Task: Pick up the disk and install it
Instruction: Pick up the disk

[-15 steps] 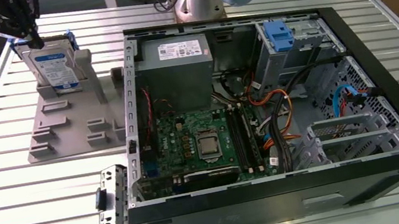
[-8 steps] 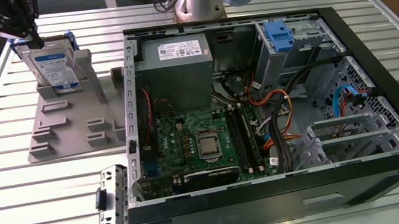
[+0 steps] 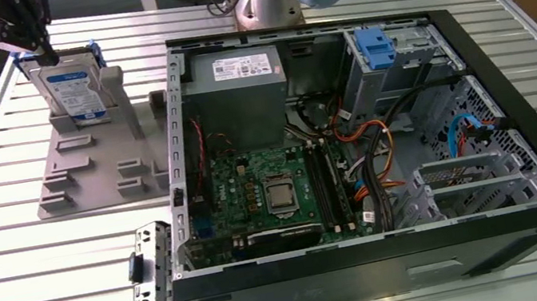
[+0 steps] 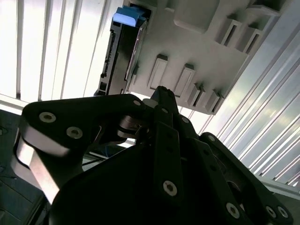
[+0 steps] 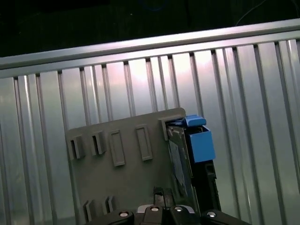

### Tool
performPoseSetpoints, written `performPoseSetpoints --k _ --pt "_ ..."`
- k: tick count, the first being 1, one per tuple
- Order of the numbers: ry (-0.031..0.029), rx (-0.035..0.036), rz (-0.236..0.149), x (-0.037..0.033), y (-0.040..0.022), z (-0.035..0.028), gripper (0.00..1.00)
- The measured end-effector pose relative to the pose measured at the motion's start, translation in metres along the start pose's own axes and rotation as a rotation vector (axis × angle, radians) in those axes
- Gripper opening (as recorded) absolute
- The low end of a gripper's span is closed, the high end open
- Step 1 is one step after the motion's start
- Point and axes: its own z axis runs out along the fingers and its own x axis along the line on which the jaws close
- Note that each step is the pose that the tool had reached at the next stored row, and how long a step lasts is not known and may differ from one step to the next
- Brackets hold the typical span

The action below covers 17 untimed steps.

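The disk (image 3: pixel 75 88) stands upright on its edge in the back slot of the grey slotted stand (image 3: pixel 89 175), at the exterior view's upper left; its white-and-blue label and blue side rails show. My gripper (image 3: pixel 43 53) hangs just above the disk's top edge, at or very near it. Both wrist views look down past the gripper (image 4: pixel 161 93) (image 5: pixel 164 208) onto the disk (image 4: pixel 119 56) (image 5: pixel 180 164), edge-on with a blue rail end, held in the stand (image 4: pixel 197 47) (image 5: pixel 122 178).
An open black computer case (image 3: pixel 354 145) lies on the slatted metal table (image 3: pixel 2 241) at the exterior view's right of the stand. It holds a grey power supply (image 3: pixel 234 91), a motherboard, cables and a drive cage with a blue latch (image 3: pixel 373 45). A metal bracket (image 3: pixel 152 266) lies by the case's near corner.
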Motion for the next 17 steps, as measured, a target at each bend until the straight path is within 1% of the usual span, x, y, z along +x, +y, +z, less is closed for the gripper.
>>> performPoseSetpoints --k 17 --pt "0.0019 -0.0031 -0.114 0.0 0.0 0.0 0.1"
